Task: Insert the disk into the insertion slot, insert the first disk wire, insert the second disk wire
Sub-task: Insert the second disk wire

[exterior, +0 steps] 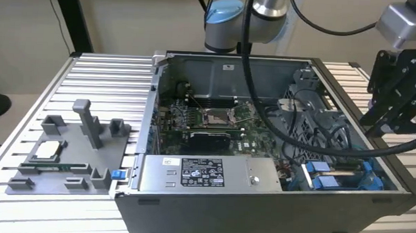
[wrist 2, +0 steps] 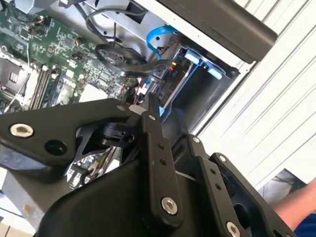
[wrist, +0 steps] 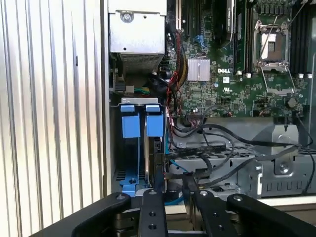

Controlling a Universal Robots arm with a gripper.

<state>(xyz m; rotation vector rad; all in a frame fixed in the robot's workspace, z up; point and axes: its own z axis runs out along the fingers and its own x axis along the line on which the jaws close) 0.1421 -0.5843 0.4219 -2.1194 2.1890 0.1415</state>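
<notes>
The disk (wrist 2: 176,80) stands on edge inside the insertion slot (exterior: 331,177) at the case's near corner on the exterior view's right, held in its blue carrier (wrist: 154,123). A black cable's connector (wrist 2: 157,75) sits against the disk's end, and a blue cable (wrist 2: 152,42) curves down toward the same spot. I cannot tell whether either is fully seated. My gripper (exterior: 376,126) hangs above the case's side wall on the exterior view's right, over the slot. It is open (wrist: 174,186) with nothing between its fingers. One fingertip (wrist 2: 149,102) shows just short of the connector.
The open computer case (exterior: 260,203) holds a motherboard (exterior: 207,127) and a grey labelled power-supply box (exterior: 205,174). Black cables (wrist: 222,148) loop over the metal cage (wrist: 276,173). A grey fixture plate (exterior: 65,157) lies on the slatted table (exterior: 111,75). A person's arm (wrist 2: 296,205) shows beside the table.
</notes>
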